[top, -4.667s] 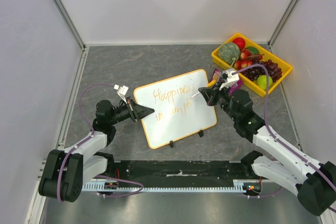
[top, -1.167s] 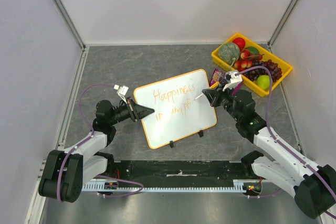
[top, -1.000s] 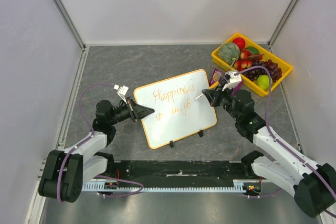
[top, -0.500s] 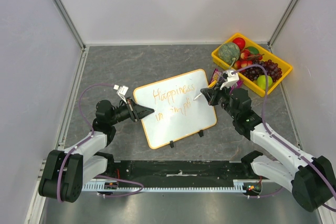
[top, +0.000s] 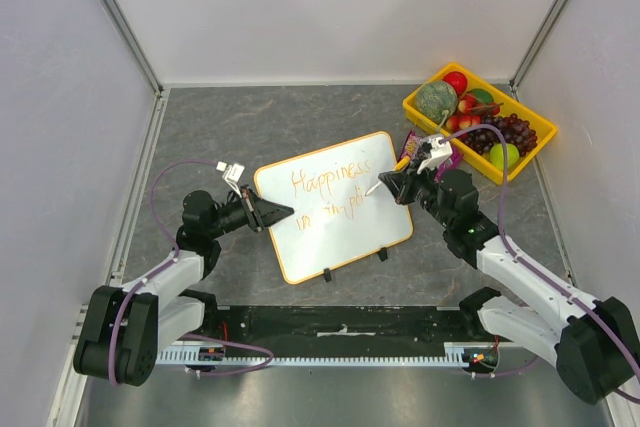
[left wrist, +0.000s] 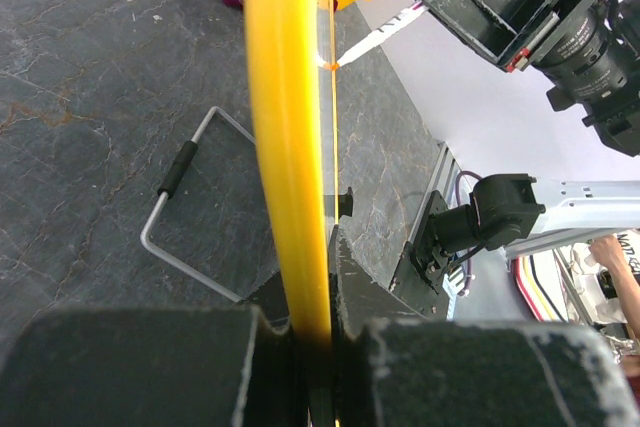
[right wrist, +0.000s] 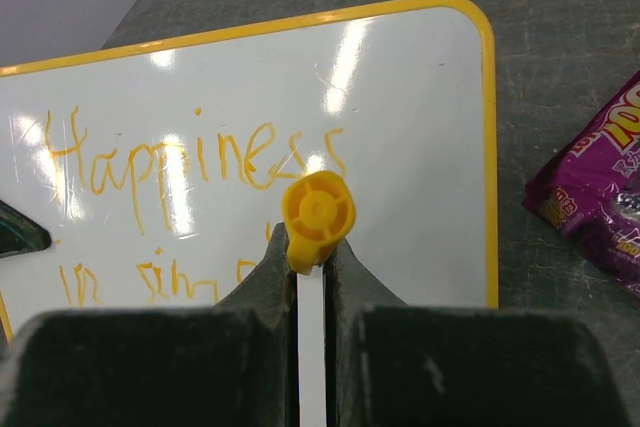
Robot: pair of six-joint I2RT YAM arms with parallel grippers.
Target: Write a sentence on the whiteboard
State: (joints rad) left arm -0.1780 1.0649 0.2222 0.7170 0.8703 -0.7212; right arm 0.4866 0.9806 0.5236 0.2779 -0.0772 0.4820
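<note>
Nearest, toward the left edge of the dark grey marbled desk (top: 250, 127), the left gripper (top: 275, 212) had its jaws clamped on the thin orange-yellow rim of the flat white rectangular whiteboard (top: 335, 237). That whiteboard sat about midway across the desk, turned askew, with two small black clips (top: 327, 274) on its near edge. On it ran the orange handwritten sentence (top: 330, 182): "Happiness" above, and a lower line beginning "in sim". From the right, the right gripper (top: 392, 181) had its jaws shut on a white marker with a yellow-orange end cap (right wrist: 317, 215), the tip touching the board at the end of the lower line. Just beyond lay a purple foil snack packet (top: 410, 144). At the far right corner sat a yellow plastic tray (top: 530, 154) of mixed fruit (top: 437, 100).
</note>
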